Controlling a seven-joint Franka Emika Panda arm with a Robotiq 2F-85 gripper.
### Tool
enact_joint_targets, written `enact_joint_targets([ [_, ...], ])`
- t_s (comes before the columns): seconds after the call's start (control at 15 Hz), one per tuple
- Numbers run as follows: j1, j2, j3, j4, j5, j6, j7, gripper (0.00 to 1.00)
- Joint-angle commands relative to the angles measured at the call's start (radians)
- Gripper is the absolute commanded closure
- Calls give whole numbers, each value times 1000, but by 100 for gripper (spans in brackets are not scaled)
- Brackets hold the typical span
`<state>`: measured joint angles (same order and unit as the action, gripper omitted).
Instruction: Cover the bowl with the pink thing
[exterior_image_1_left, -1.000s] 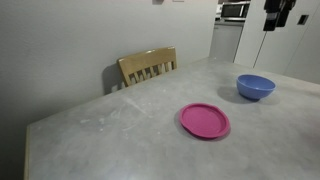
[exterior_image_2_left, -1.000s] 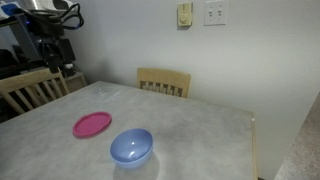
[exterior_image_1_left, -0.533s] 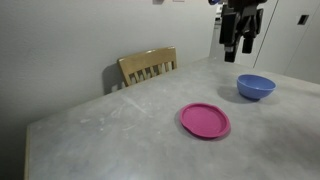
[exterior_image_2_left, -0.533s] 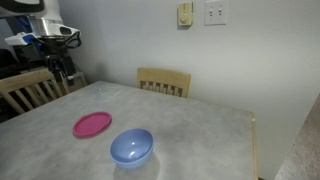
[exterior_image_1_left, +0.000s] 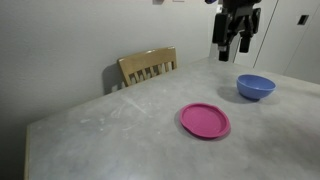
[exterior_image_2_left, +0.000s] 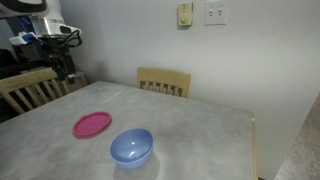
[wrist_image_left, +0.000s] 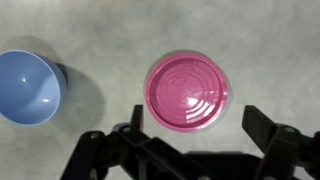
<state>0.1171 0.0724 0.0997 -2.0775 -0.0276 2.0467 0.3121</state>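
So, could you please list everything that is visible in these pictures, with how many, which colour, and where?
table: 1, grey, mottled top, fills most of both exterior views
bowl: 1, periwinkle blue, upright on the table, empty
pink plate: 1, magenta, flat on the table, beside the bowl, not touching it
wooden chairs: 2, light brown, one at the table's wall side, one at another edge
wall plates: 2, pale, on the wall above a chair
gripper: 1, black, open and empty, high above the table
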Motion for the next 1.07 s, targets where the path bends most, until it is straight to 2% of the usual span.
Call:
enact_joint_targets([
  [0.0,14,137,10,108,49,11,22,0],
  [0.33,38,352,23,203,96,100,-71,0],
  [0.53,36,453,40,223,95,190,-194,0],
  [0.6,55,401,18,188,75,165,-122,0],
  [0.8,55,459,24,214,76,191,-163,0],
  [1.0,85,464,-3,252,64,168,-49,0],
])
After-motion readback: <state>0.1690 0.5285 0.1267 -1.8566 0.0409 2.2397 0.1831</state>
